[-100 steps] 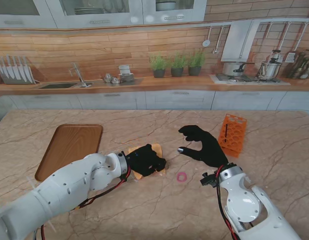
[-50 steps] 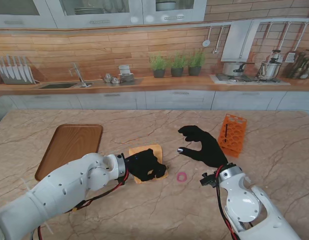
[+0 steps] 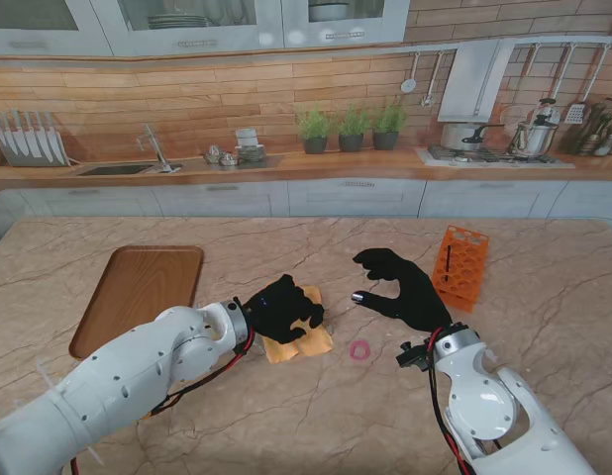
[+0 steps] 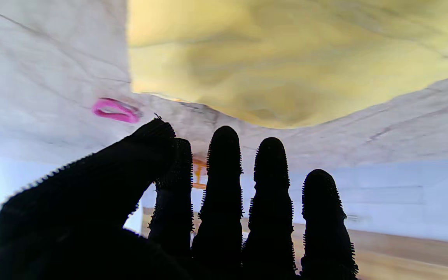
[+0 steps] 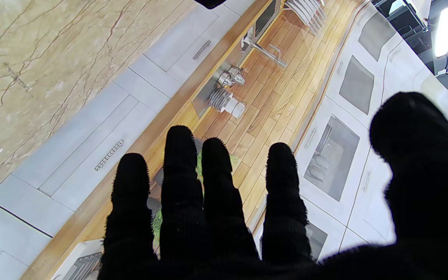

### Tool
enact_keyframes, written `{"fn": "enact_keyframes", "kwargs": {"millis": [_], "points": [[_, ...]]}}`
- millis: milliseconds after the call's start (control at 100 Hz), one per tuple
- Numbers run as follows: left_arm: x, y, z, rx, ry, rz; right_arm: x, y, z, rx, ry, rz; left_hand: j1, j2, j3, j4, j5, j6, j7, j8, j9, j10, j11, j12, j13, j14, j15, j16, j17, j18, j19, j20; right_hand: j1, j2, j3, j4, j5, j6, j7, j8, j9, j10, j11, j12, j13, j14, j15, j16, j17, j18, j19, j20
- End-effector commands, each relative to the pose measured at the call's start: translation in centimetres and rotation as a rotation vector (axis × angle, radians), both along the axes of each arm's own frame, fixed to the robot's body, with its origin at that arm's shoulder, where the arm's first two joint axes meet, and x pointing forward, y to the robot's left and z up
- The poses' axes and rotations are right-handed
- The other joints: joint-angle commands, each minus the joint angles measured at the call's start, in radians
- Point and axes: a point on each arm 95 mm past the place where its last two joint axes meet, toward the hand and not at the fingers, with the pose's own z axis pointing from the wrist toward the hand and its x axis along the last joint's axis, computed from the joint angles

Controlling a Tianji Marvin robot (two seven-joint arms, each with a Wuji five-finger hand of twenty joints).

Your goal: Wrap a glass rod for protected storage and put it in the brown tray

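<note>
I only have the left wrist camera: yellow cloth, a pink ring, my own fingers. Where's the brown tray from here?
Observer: The tray lies on the table, left of the left hand, which is over the cloth.
Operator: And the right hand?
Observer: The right hand is held up to the right of the cloth, fingers apart, with nothing visible in it.
Operator: There's something orange between my fingers. What is it?
Observer: An orange rack full of holes, lying on the table just right of the right hand.
</note>
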Motion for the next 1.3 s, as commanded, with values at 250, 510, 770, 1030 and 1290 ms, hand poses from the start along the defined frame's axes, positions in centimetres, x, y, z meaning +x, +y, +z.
{"fn": "enact_keyframes", "kwargs": {"millis": [250, 510, 770, 1030, 1290], "points": [[1.4, -1.0, -0.6, 0.083, 0.021, 0.131, -0.2, 0.2, 0.0, 0.007, -0.004, 0.001, -0.101, 0.150, -0.108, 0.046, -0.022, 0.114, -0.228, -0.035, -0.153, 0.069, -0.023, -0.194, -0.132, 0.041, -0.085, -0.039, -0.079, 0.011, -0.069, -0.049, -0.045, 0.021, 0.008, 0.027, 0.013, -0.020, -0.013, 0.000, 0.014, -0.004, -0.007, 0.011, -0.002, -0.003, 0.004, 0.013, 0.001, 0.005, 0.014, 0.019], [1.9, -2.2, -1.7, 0.137, 0.093, 0.176, -0.1, 0.1, 0.1, 0.006, -0.004, -0.004, -0.128, 0.210, -0.168, 0.092, -0.043, 0.154, -0.324, -0.039, -0.222, 0.079, -0.089, -0.233, -0.205, 0.032, -0.156, -0.073, -0.108, 0.002, -0.108, -0.057, -0.046, 0.021, 0.008, 0.027, 0.013, -0.022, -0.013, -0.001, 0.014, -0.004, -0.007, 0.011, -0.001, -0.003, 0.004, 0.013, 0.001, 0.005, 0.014, 0.019], [1.9, -3.3, -2.3, 0.156, 0.139, 0.112, -0.1, 0.1, 0.1, 0.005, -0.004, -0.006, -0.121, 0.211, -0.174, 0.091, -0.045, 0.130, -0.342, -0.044, -0.231, 0.069, -0.132, -0.274, -0.221, 0.015, -0.196, -0.097, -0.121, -0.005, -0.136, -0.064, -0.046, 0.022, 0.008, 0.027, 0.014, -0.021, -0.013, 0.000, 0.014, -0.002, -0.007, 0.012, -0.002, -0.002, 0.004, 0.013, 0.001, 0.004, 0.014, 0.020], [1.2, -3.5, -2.4, 0.162, 0.151, 0.043, -0.1, 0.0, 0.1, 0.005, -0.003, -0.007, -0.123, 0.206, -0.165, 0.087, -0.023, 0.108, -0.321, -0.031, -0.229, 0.069, -0.132, -0.280, -0.219, 0.013, -0.203, -0.100, -0.124, 0.000, -0.147, -0.065, -0.046, 0.021, 0.008, 0.027, 0.012, -0.021, -0.014, 0.000, 0.013, -0.003, -0.007, 0.012, -0.002, -0.003, 0.004, 0.013, 0.002, 0.005, 0.014, 0.020], [1.0, -3.1, -1.7, 0.135, 0.113, 0.060, 0.0, 0.1, 0.0, 0.005, -0.001, -0.005, -0.120, 0.209, -0.178, 0.079, -0.025, 0.090, -0.322, -0.028, -0.256, 0.078, -0.143, -0.287, -0.230, 0.010, -0.211, -0.101, -0.130, -0.004, -0.161, -0.067, -0.046, 0.022, 0.008, 0.027, 0.014, -0.022, -0.013, 0.000, 0.014, -0.003, -0.007, 0.012, -0.002, -0.003, 0.005, 0.013, 0.002, 0.005, 0.014, 0.020]]}}
